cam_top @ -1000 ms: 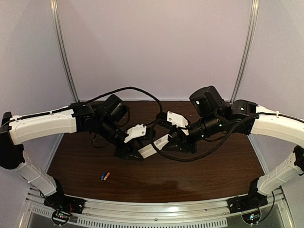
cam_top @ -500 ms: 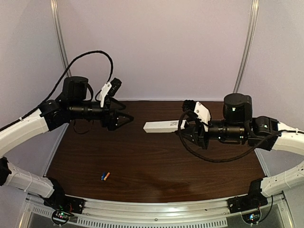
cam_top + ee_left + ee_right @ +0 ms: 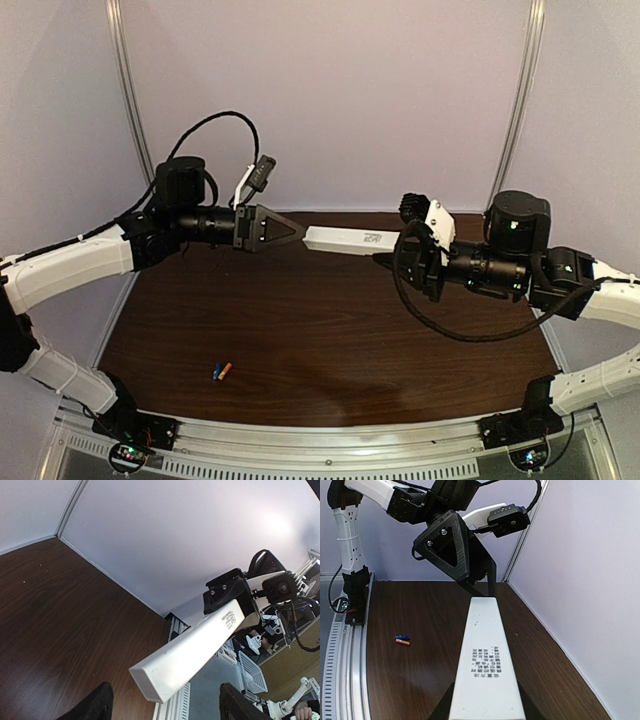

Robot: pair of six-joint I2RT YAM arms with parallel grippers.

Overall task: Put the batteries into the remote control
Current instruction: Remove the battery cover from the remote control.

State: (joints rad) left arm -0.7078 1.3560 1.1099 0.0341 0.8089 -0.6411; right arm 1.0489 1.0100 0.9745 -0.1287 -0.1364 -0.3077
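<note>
The right fingers are closed tight on the remote control, which is held up flat so its free end can be reached by the wide-spread left fingers, while the batteries are seen down on the worktop.

remote control: white all over, with one small block of dark print; probably black, though too fine to be sure
blue battery: plain blue
orange battery: orange
left gripper: matt black
right gripper: black
arm shells: white, with black joints
cables: black
table: dark reddish brown, faint wood grain
walls: pale lilac-white, plain
front rail: silver metal
</note>
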